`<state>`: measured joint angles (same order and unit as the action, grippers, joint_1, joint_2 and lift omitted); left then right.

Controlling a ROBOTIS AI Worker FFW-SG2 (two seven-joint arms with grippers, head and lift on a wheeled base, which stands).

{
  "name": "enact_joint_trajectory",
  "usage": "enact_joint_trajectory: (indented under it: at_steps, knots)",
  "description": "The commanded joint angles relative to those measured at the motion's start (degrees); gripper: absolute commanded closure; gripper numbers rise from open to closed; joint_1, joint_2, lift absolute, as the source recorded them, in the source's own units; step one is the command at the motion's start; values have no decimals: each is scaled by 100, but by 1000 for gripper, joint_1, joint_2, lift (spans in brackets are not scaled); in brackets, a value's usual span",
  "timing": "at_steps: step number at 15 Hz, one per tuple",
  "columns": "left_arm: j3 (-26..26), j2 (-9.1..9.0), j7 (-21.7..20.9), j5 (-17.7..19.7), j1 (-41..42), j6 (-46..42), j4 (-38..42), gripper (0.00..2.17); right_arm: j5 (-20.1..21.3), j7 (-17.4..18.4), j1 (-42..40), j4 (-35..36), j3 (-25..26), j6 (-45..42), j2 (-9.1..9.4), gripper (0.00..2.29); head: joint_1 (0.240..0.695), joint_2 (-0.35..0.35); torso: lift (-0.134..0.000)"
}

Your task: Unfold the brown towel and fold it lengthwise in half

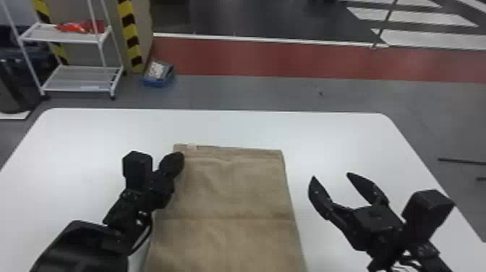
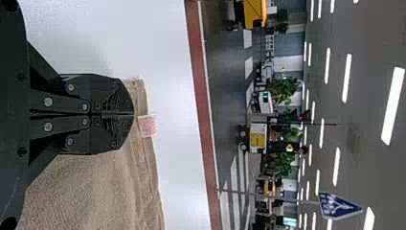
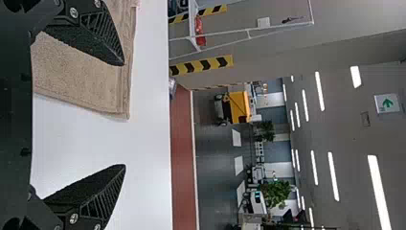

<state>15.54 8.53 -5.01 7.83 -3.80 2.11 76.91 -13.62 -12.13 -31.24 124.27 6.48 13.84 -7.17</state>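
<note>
My left end effector [image 2: 130,115] is pressed together at the brown towel's [image 1: 235,188] far left corner, can't tell if cloth's caught. Right end effector [image 1: 330,175] is spread, off to the side. Towel's mid-desk [image 1: 325,134], short of the far edge. Probably light, floppy stuff; I'd pinch hem corners.

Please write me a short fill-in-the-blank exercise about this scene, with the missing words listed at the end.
1. The towel lying on the table is coloured ____.
2. The table's top is coloured ____.
3. The left hand is closed, while the right hand is ____.
4. Of the two hands, the one nearer the small tag at the towel's far edge is the ____ one.

Missing words: brown; white; open; left.
</note>
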Motion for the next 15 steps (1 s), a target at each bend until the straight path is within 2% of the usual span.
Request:
enact_joint_trajectory:
  at_steps: [1, 3, 6, 8, 10, 12, 15]
  knots:
    - [-51, 18, 26, -10, 371, 331, 808, 1538, 0, 0, 22, -9, -6, 1, 5, 134, 695, -122, -119]
    - [28, 9, 114, -89, 678, 735, 1652, 1538, 17, 9, 83, -44, 2, 1, 5, 134, 695, -128, -119]
    - [423, 9, 149, -256, 1091, 1210, 2918, 1538, -220, 18, 206, -219, 398, 1, 5, 134, 695, -156, -119]
    - [775, -53, 184, -423, 1039, 1227, 3032, 1470, -334, 9, 233, -290, 521, 1, -39, 134, 695, -241, -119]
    - [748, -53, 483, -766, 924, 1473, 2654, 191, -343, 0, 321, -342, 328, 1, -145, 137, 695, -291, -119]
    - [485, -62, 624, -739, 828, 1350, 2074, 100, -326, 0, 329, -360, 284, 1, -145, 137, 695, -287, -119]
    - [256, -70, 738, -608, 590, 893, 1362, 103, -299, -9, 329, -369, 257, 1, -145, 137, 695, -215, -119]
